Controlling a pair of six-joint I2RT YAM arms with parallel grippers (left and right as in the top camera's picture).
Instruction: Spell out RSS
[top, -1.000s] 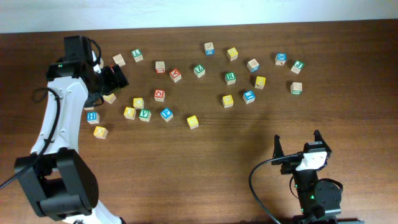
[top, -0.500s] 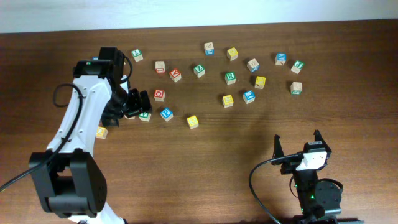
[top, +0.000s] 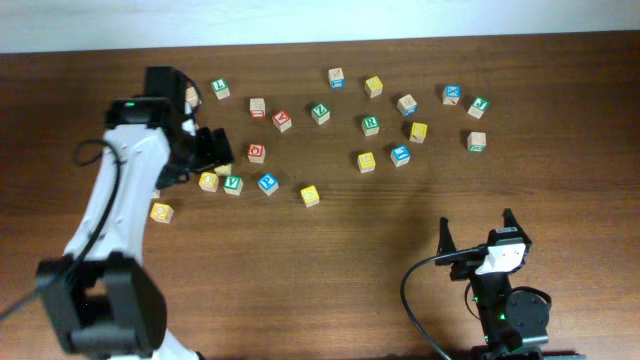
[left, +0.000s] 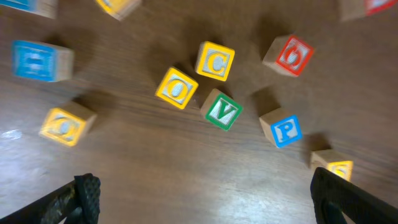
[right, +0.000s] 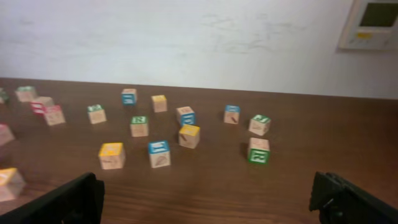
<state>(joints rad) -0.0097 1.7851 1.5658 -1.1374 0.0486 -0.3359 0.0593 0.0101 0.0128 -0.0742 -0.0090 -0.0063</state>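
Observation:
The green cube with a white "R" (top: 370, 124) sits right of the table's middle and also shows in the right wrist view (right: 139, 124). Yellow cubes lie near it (top: 366, 161), (top: 418, 131), (top: 373, 86) and at the middle (top: 310, 195); I cannot read their letters. My left gripper (top: 205, 150) is open and empty above the left cluster. Its wrist view (left: 208, 205) shows yellow "C" (left: 216, 60) and another yellow cube (left: 176, 88). My right gripper (top: 478, 232) is open and empty at the front right, far from the cubes (right: 211, 205).
Under the left gripper lie a green "V" cube (left: 221, 111), a blue "P" cube (left: 283, 129), a red cube (left: 289, 55) and a blue "H" cube (left: 40, 60). More blue, red, green and plain cubes are scattered along the back. A white wall runs behind the table.
My left arm swung right and forward over the left cluster, then drew back a little toward the rear. Its gripper stayed open and empty. The right arm has not moved.

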